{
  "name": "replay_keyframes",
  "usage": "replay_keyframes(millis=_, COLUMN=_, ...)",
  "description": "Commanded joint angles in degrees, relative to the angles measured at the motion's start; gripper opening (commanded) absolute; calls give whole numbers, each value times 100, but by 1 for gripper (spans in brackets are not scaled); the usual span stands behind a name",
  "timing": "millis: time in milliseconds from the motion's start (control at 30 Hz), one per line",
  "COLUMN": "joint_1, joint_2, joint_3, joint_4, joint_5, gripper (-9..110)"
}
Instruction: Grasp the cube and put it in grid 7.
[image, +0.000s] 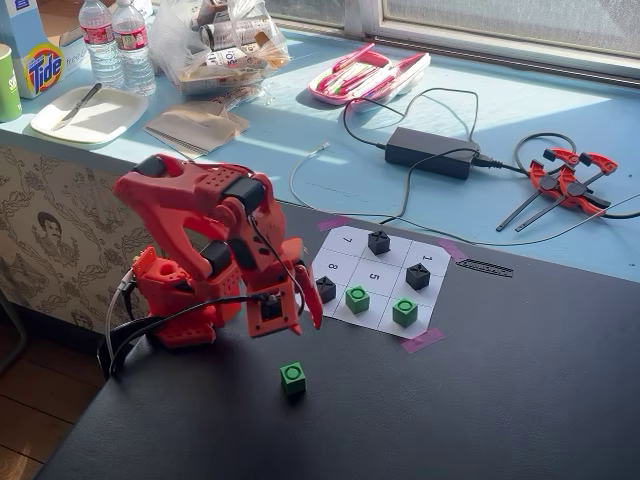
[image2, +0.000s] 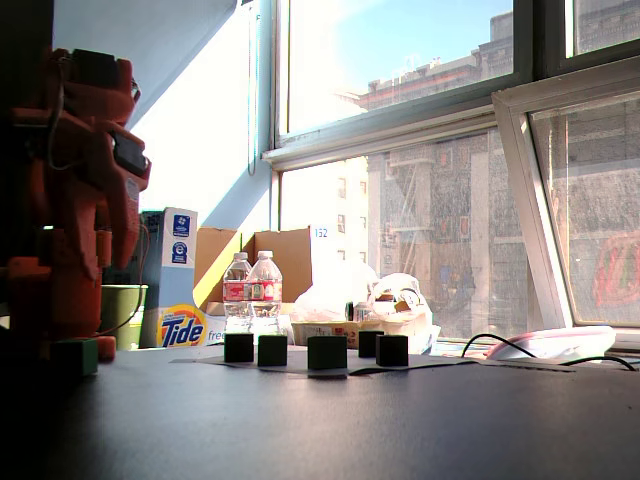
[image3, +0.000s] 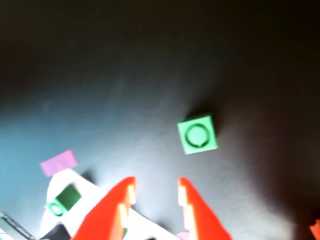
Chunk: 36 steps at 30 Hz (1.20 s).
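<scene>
A loose green cube (image: 292, 377) with a dark ring on top sits on the black table, off the paper. In the wrist view this cube (image3: 197, 135) lies ahead of my fingertips and a little to the right. My red gripper (image: 305, 314) hangs above the table between the cube and the sheet, open and empty; the wrist view shows the gripper (image3: 156, 182) with a wide gap. Grid 7 (image: 348, 241) is the far left corner cell of the white sheet and holds nothing. Two more green cubes (image: 357, 298) (image: 404, 312) stand on the sheet's near row.
Three black cubes (image: 379, 241) (image: 418, 276) (image: 326, 289) stand on other cells. Purple tape (image: 421, 340) holds the sheet's corners. The low fixed view shows the row of cubes (image2: 327, 353) and my arm (image2: 75, 200) at left. Cables, a power brick (image: 432, 152) and clamps lie behind.
</scene>
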Motion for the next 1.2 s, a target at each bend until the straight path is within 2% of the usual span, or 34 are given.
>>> replay_keyframes(millis=0, joint_1=343, joint_2=-545, joint_3=-123, joint_4=-325, joint_5=-580, gripper=17)
replay_keyframes(millis=100, joint_1=448, joint_2=-729, joint_3=35, joint_4=-360, joint_5=-984, gripper=23)
replay_keyframes(millis=533, joint_1=677, joint_2=-1213, joint_3=1046, joint_4=-1688, joint_5=-1890, gripper=29)
replay_keyframes(millis=633, joint_1=694, joint_2=-1230, joint_3=1222, joint_4=-1934, joint_5=-2206, gripper=22)
replay_keyframes(millis=700, joint_1=703, joint_2=-1195, joint_3=1336, joint_4=-2153, joint_5=-2197, gripper=2)
replay_keyframes(millis=733, joint_1=703, joint_2=-1169, joint_3=1354, joint_4=-2206, joint_5=-2171, gripper=0)
replay_keyframes(millis=1000, joint_1=255, joint_2=-352, joint_3=1274, joint_4=-1898, joint_5=-1942, gripper=0)
replay_keyframes(millis=1167, joint_1=-1371, joint_2=1107, joint_3=1055, joint_4=-1354, joint_5=-1837, gripper=0)
